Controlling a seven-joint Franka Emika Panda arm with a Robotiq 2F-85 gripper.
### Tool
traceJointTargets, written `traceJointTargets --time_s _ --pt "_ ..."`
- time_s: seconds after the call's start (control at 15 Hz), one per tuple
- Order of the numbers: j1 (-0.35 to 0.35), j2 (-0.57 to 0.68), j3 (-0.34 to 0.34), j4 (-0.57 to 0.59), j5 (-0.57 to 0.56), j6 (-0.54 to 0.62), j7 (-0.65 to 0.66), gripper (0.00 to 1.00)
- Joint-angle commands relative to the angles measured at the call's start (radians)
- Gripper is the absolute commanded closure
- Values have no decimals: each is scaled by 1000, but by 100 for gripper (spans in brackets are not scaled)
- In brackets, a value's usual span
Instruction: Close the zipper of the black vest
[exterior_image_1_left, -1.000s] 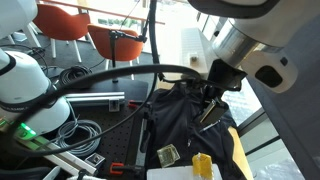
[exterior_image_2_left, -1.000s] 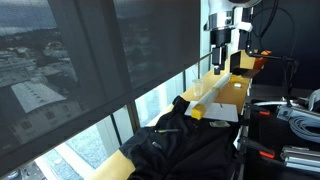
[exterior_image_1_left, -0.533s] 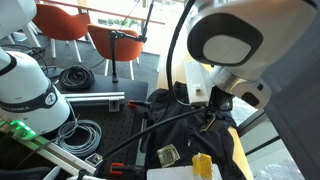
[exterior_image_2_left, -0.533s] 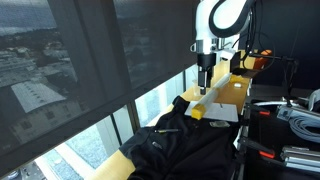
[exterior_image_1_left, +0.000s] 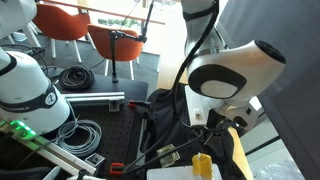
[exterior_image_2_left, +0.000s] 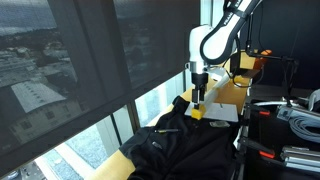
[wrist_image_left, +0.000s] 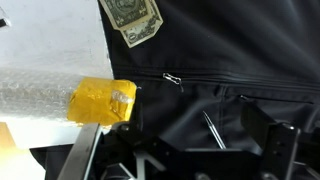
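The black vest (exterior_image_1_left: 185, 125) lies spread on the table and shows in both exterior views (exterior_image_2_left: 180, 142). In the wrist view it fills most of the frame (wrist_image_left: 240, 60), with a zipper line running across it and a small silver zipper pull (wrist_image_left: 173, 79) near the yellow object. My gripper (exterior_image_1_left: 214, 122) hangs well above the vest's near end, also seen from the side (exterior_image_2_left: 200, 98). In the wrist view its fingers (wrist_image_left: 200, 140) are spread apart with vest fabric and a pen's silver tip between them. It holds nothing.
A yellow object (wrist_image_left: 102, 101) lies beside the vest on bubble wrap (wrist_image_left: 35, 95); it also shows in both exterior views (exterior_image_1_left: 202, 165) (exterior_image_2_left: 197, 113). A banknote (wrist_image_left: 134, 20) lies on the vest. Cables (exterior_image_1_left: 85, 135) and another white robot (exterior_image_1_left: 25, 85) stand nearby.
The arm has come down from well above the table and moved along it, so the gripper now hovers lower but still well above the vest. The vest has not moved.
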Motion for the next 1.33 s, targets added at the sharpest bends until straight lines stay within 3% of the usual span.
traceJointTargets --time_s 0.0,0.73,1.27 --pt "13 99 -5 74 -53 17 30 0" --pt "62 303 -31 222 -129 12 85 0" --pt "68 366 -36 293 -130 9 96 0"
